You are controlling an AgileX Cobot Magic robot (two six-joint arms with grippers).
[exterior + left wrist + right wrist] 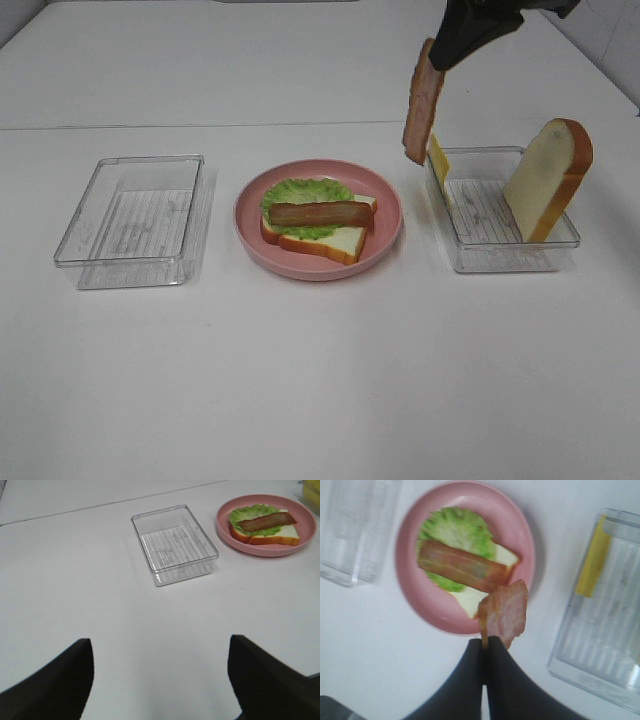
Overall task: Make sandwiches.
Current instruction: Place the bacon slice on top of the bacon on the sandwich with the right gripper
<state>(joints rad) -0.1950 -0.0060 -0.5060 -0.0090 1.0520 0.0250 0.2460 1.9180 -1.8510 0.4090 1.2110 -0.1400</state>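
A partial sandwich (318, 222) lies on the pink plate (385, 235): one bread slice, green lettuce, one bacon strip on top. It also shows in the left wrist view (263, 526) and the right wrist view (462, 566). My right gripper (432, 62) is shut on a second bacon strip (421, 102), which hangs in the air between the plate and the right container; the wrist view shows it (504, 614) pinched at the fingertips (484, 645). A second bread slice (548, 178) leans upright in the right clear container (505, 255), with a yellow cheese slice (438, 160) at its left wall. My left gripper (160, 652) is open above bare table.
An empty clear container (130, 222) stands left of the plate, also in the left wrist view (174, 544). The white table runs wide in front of all three; a seam crosses it behind them.
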